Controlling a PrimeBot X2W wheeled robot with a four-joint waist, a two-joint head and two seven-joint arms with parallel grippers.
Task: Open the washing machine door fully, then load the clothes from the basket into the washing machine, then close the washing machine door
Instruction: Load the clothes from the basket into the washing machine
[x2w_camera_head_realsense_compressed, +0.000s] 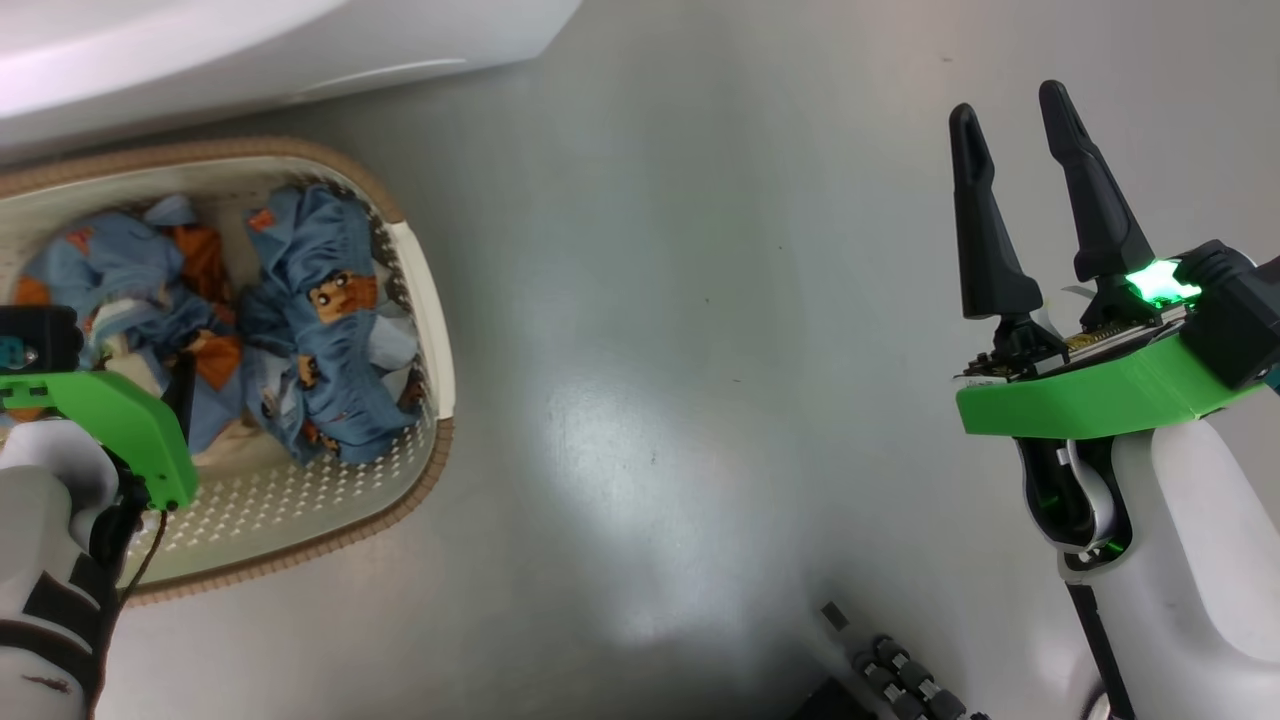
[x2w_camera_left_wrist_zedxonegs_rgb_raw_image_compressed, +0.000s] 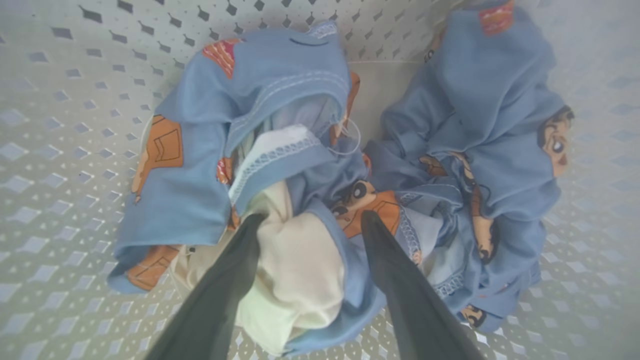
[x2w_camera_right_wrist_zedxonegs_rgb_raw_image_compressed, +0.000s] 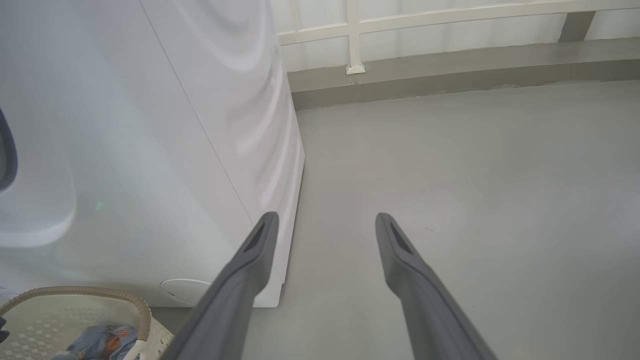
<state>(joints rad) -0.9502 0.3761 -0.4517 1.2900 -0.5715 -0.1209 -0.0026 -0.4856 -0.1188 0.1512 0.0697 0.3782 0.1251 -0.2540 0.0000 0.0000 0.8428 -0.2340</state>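
The basket (x2w_camera_head_realsense_compressed: 425, 300) stands on the floor at the left, just below the white washing machine (x2w_camera_head_realsense_compressed: 250, 45). In it lie the clothes, two crumpled blue bear-print garments side by side (x2w_camera_left_wrist_zedxonegs_rgb_raw_image_compressed: 235, 150) (x2w_camera_left_wrist_zedxonegs_rgb_raw_image_compressed: 490, 150). My left gripper (x2w_camera_left_wrist_zedxonegs_rgb_raw_image_compressed: 312, 217) reaches down into the basket, open, its fingertips (x2w_camera_left_wrist_zedxonegs_rgb_raw_image_compressed: 255, 225) on either side of a cream fold of the left garment. My right gripper (x2w_camera_head_realsense_compressed: 1007, 100) hangs open over bare floor far to the right, with nothing between its fingers. The washing machine door is out of view, apart from a dark curved sliver at the left edge of the right wrist view that I cannot identify.
The washing machine's white side (x2w_camera_right_wrist_zedxonegs_rgb_raw_image_compressed: 150, 150) and lower front corner stand left of my right gripper (x2w_camera_right_wrist_zedxonegs_rgb_raw_image_compressed: 326, 217). Grey floor (x2w_camera_head_realsense_compressed: 700, 350) stretches from the basket to the right arm. A low kerb with a white railing (x2w_camera_right_wrist_zedxonegs_rgb_raw_image_compressed: 355, 45) runs along the far side.
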